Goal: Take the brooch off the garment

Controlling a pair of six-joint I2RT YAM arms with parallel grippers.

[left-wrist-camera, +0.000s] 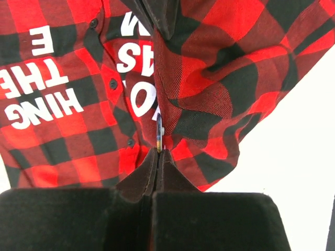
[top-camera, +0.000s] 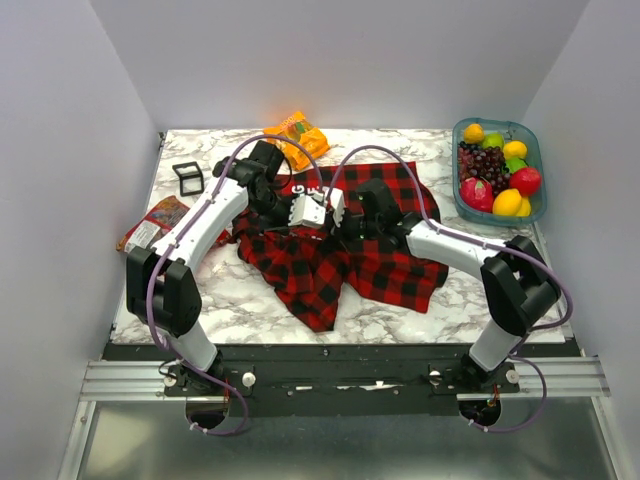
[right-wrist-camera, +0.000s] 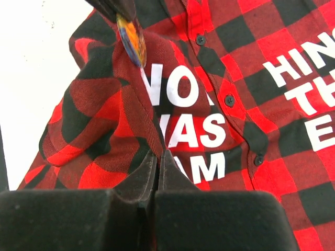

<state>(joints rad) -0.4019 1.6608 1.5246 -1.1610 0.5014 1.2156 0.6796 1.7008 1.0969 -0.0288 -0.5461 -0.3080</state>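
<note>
The garment (top-camera: 330, 265), a red-and-black plaid shirt with white block lettering, lies rumpled in the middle of the marble table (top-camera: 230, 300). Both arms reach in over it, so that their tips almost meet above its upper half.

The left end effector (left-wrist-camera: 158, 154) is closed right down, and pinched at its very tip is the brooch (left-wrist-camera: 159, 130). From the left wrist it shows edge-on, as a thin sliver with blue and yellow along it. From the right wrist the same brooch (right-wrist-camera: 132, 39) shows its face: a small oval, orange with blue and dark streaks. There it hangs from the dark tips of the left arm at the top of the view, touching the crest of a raised fold of cloth. I cannot tell whether its pin is through the fabric.

The right end effector (right-wrist-camera: 158, 154) is closed too, its fingers together on that same ridge of plaid, which climbs from them toward the brooch. Beside the fold runs the shirt's row of black buttons (right-wrist-camera: 229, 100), with the lettering lying flat around it.

At the back right of the table stands a blue-green tray (top-camera: 497, 122) of fruit, well apart from the shirt. An orange packet (top-camera: 296, 137) lies at the back, just beyond the shirt. A small black frame (top-camera: 188, 177) sits toward the back left, and a red-brown packet (top-camera: 152, 225) lies at the left edge beside the left arm
</note>
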